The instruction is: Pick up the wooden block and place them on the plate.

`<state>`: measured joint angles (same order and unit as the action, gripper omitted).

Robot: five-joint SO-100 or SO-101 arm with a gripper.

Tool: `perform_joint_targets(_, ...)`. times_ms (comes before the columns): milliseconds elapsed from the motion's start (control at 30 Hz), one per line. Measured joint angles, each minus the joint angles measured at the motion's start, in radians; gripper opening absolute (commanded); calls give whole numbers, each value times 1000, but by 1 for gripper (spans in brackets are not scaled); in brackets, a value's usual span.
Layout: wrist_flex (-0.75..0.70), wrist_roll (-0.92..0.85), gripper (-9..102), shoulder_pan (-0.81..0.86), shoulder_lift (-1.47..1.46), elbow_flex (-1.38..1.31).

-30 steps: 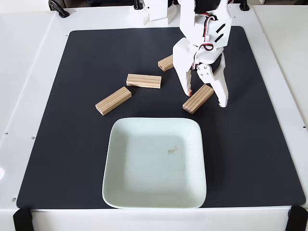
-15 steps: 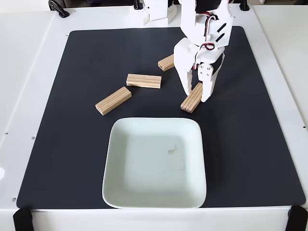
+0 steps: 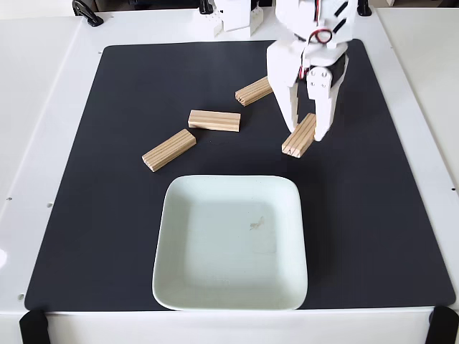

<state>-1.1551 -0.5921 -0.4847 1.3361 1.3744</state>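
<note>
A light-tan wooden block, rectangular and marked with lengthwise grain lines, was seen clamped between the white jaws of the gripper in the fixed view, tilted with its lower end pointed toward the plate; whether that end touched the mat could not be told. The plate, a pale mint-white squarish dish with rounded corners and a raised rim, was found nearer the camera, with a small brownish mark inside; no block was seen on it. Three like blocks were laid flat on the matte black mat: one just left of the gripper, one further left, and one set diagonally nearest the plate's upper left corner; the mat was spread over a smooth white bench.
</note>
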Motion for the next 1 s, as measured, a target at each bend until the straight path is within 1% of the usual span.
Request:
perform_joint_targets(267,8,187,-1,14,225,0)
perform_joint_targets(400,100,218,-1,69,233,0)
perform_joint_targets(533,229,227,-1,130,150,-5)
perform_joint_targets(633,285,245,-1,179,58,-58)
perform_joint_targets(767,339,336,-1,241,-87,-199)
perform_joint_targets(1000,382,465,-1,249,-348,-483)
